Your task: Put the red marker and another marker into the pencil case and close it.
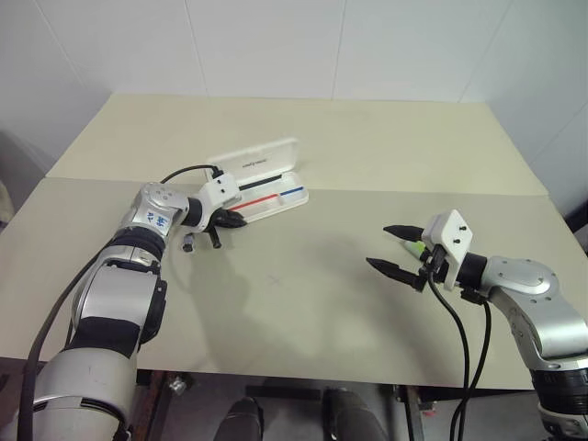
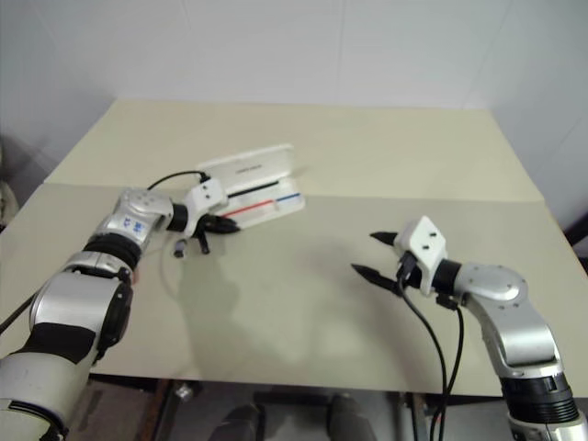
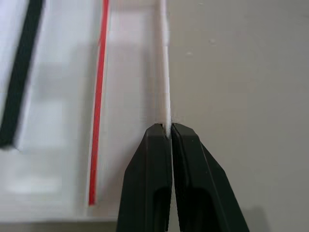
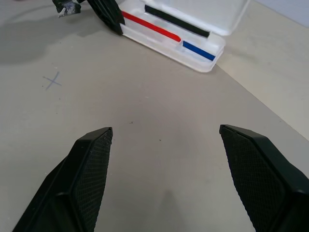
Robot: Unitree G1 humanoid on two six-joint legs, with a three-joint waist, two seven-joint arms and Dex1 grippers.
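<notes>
The pencil case (image 1: 262, 184) lies open toward the surface's (image 1: 322, 294) far edge. The left hand (image 1: 230, 220) pinches its front wall. The right hand (image 1: 393, 250), spread, hovers near the right edge over the green marker (image 1: 415, 248).

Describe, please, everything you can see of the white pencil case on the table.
The pencil case is a flat white case of glossy hard-looking plastic with rounded corners, lying open on the beige table. Its hinged lid, bearing a small dark logo, stands tilted up behind the tray. Inside run a black strip, a red stripe and a short blue stripe. The left pincer is shut on the tray's thin front wall near one end. Whether any marker lies inside I cannot tell.
</notes>
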